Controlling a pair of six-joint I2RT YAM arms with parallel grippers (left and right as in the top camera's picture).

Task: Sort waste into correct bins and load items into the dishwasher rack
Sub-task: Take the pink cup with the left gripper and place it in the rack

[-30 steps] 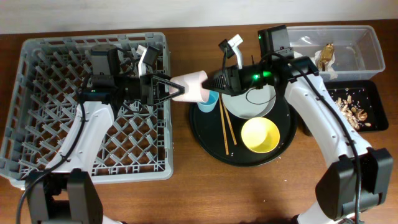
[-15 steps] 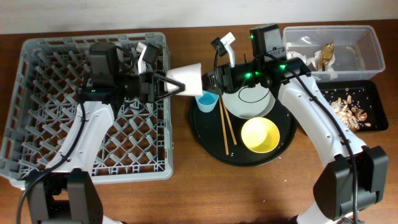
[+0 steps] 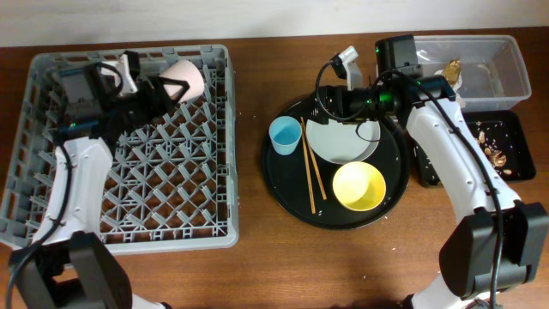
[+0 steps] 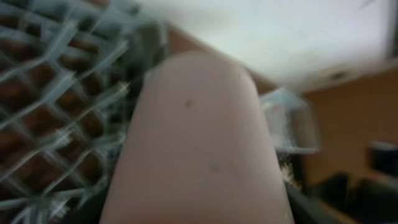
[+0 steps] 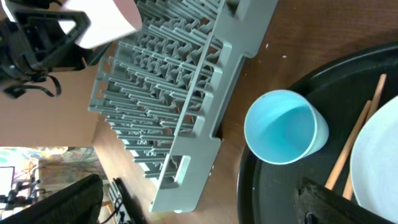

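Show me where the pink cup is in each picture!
Overhead: pink cup is upper left, over the top right corner of the grey rack.
Left wrist: pink cup fills the middle, blurry.
Right wrist: pink cup is in the top left corner.
Shared landmark: the grey rack shows near the cup in every view.

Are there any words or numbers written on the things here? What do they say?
No words, numbers or signs can be read anywhere.
The pink cup: plain, and blurred in the left wrist view.
The blue cup: plain.
The dishwasher rack: no label shows.
The snack wrapper in the clear tub: too small to read any print.
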